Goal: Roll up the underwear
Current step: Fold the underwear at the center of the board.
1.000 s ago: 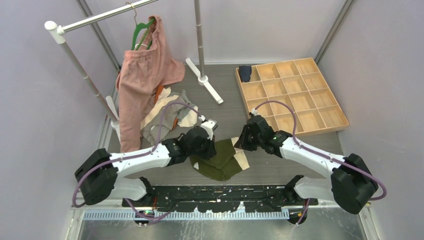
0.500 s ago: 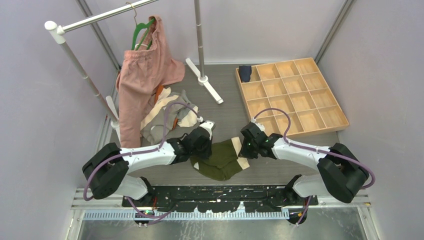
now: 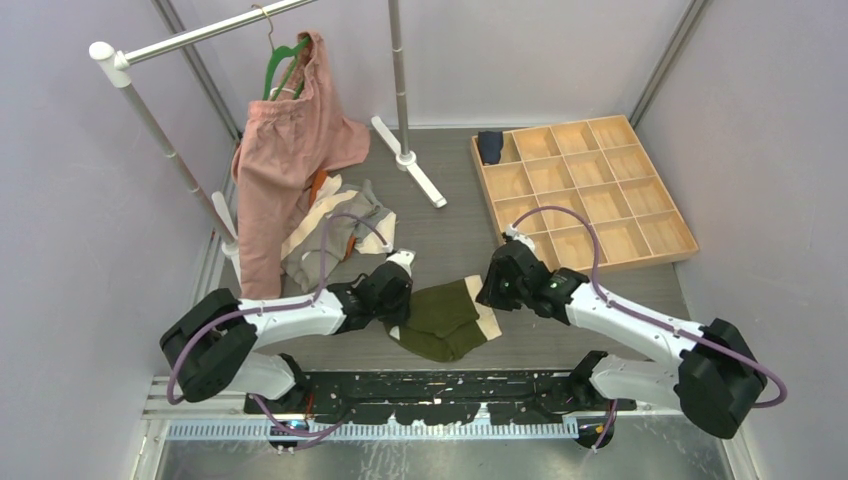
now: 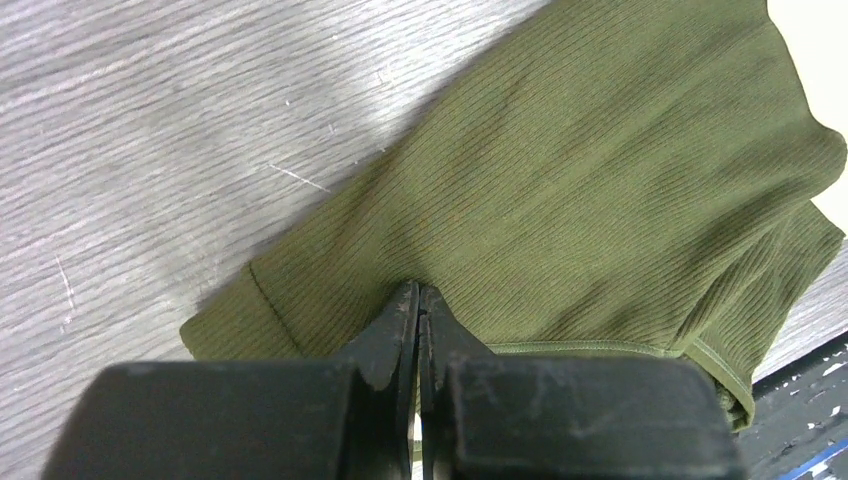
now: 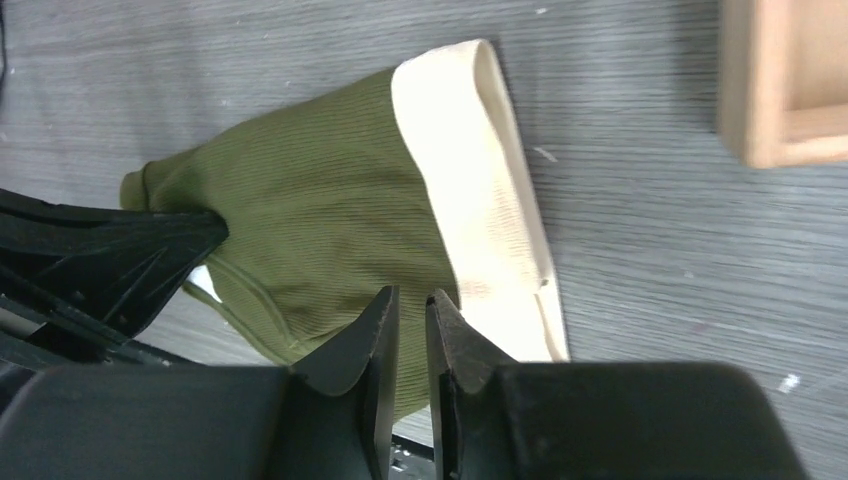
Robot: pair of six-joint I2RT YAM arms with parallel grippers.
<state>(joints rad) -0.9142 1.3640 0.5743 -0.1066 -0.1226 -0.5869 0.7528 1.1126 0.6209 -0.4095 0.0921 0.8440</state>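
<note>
Olive-green ribbed boxer briefs (image 3: 440, 318) are settling flat on the grey wood-grain table (image 3: 450, 215) as the right gripper (image 5: 410, 300), just above their cream waistband (image 5: 478, 190), is cracking open to a narrow gap and letting go, while the left gripper (image 4: 418, 297) is staying pinched on the leg end, so rolling can likely begin.

Counter (image 3: 450, 225), front centre: flat underwear (image 3: 445, 318), with the left tool (image 3: 397, 312) at its left edge and the right tool (image 3: 497, 292) over its right edge. Rear left: underwear pile (image 3: 340, 235), below a garment (image 3: 285, 170) hung on a rack (image 3: 200, 35). Rear right: compartment tray (image 3: 688, 243), with rolled underwear (image 3: 489, 146) in its far-left corner compartment.
</note>
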